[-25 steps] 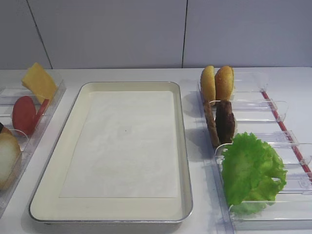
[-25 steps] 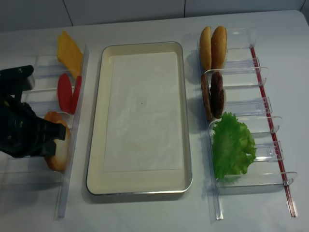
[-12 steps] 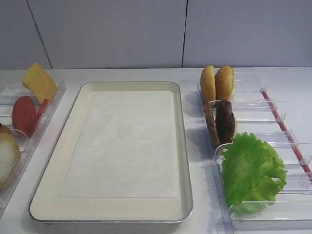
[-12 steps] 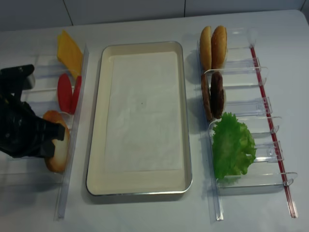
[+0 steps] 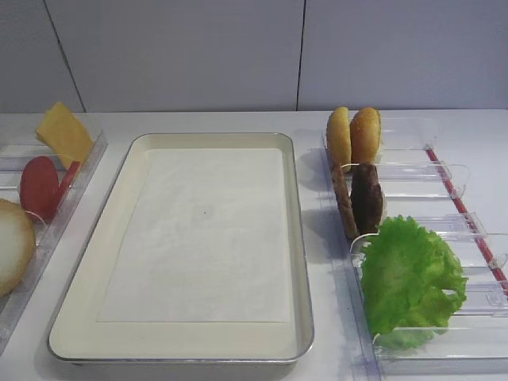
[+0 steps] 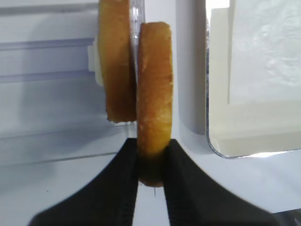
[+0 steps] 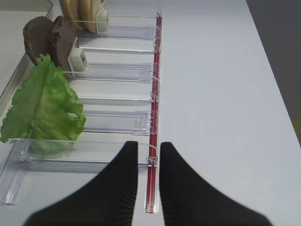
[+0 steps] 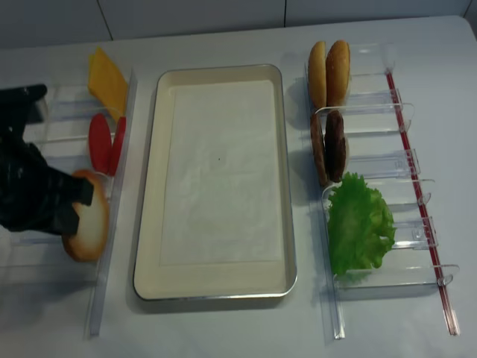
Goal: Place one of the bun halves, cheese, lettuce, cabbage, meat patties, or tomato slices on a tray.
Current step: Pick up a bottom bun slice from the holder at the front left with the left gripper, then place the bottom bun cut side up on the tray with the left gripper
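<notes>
My left gripper (image 6: 150, 160) is shut on a bun half (image 6: 154, 94) held on edge, just left of the cream tray (image 6: 235, 136). Overhead, the left gripper (image 8: 74, 203) holds the bun half (image 8: 89, 224) over the left rack, beside the tray (image 8: 149, 224). Cheese (image 8: 108, 80) and tomato slices (image 8: 100, 142) stand behind it. Meat patties (image 8: 328, 145) and lettuce (image 8: 359, 224) sit in the right rack. My right gripper (image 7: 148, 155) hovers short of that rack's near end, its jaws a narrow gap apart with nothing between. No cabbage is in view.
A second brown bun piece (image 6: 116, 61) stands in the clear left rack (image 6: 47, 75) right behind the held one. Two small orange buns (image 8: 330, 71) stand at the far end of the right rack (image 8: 387, 97). The tray's white liner (image 5: 198, 230) is bare.
The bun half has risen a little out of the left rack in my left gripper's hold. The right side has not changed.
</notes>
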Robot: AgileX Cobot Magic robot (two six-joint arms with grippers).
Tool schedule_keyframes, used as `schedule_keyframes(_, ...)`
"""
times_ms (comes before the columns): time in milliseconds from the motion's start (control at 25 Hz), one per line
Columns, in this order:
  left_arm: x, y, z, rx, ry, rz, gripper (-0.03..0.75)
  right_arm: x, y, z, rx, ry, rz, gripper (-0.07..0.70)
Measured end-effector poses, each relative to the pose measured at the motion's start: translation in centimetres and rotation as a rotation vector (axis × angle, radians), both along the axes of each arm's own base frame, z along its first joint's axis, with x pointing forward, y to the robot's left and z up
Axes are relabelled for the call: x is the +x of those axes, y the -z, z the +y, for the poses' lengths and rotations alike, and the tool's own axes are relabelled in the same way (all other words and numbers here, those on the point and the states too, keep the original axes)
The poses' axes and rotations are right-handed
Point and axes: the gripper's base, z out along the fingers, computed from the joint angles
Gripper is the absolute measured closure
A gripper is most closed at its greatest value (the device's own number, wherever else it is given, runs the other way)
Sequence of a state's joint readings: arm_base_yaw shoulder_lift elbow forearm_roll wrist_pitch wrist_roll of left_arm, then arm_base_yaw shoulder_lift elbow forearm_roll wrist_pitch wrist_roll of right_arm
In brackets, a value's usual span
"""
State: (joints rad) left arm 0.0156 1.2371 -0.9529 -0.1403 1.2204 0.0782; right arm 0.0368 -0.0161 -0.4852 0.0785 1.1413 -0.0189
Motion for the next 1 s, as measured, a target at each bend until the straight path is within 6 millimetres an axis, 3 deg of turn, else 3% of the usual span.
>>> schedule_keyframes(280, 0.1, -3.5, -0.4, -0.034, 0.030, -0.133, 0.601, 0.0, 0.0, 0.0, 0.000, 0.000, 0.000, 0.489)
schedule_keyframes(600, 0.3, -4.9, -3.6, -0.385, 0.179, -0.216, 0.603, 0.0, 0.0, 0.0, 0.000, 0.000, 0.000, 0.489)
schedule_keyframes(760, 1.1, -4.4, -4.3, -0.436, 0.207, -0.196, 0.603, 0.0, 0.0, 0.0, 0.000, 0.000, 0.000, 0.489)
schedule_keyframes(1000, 3.0, -1.2, -7.8, -0.493, 0.327, -0.049, 0.603, 0.0, 0.0, 0.0, 0.000, 0.000, 0.000, 0.489)
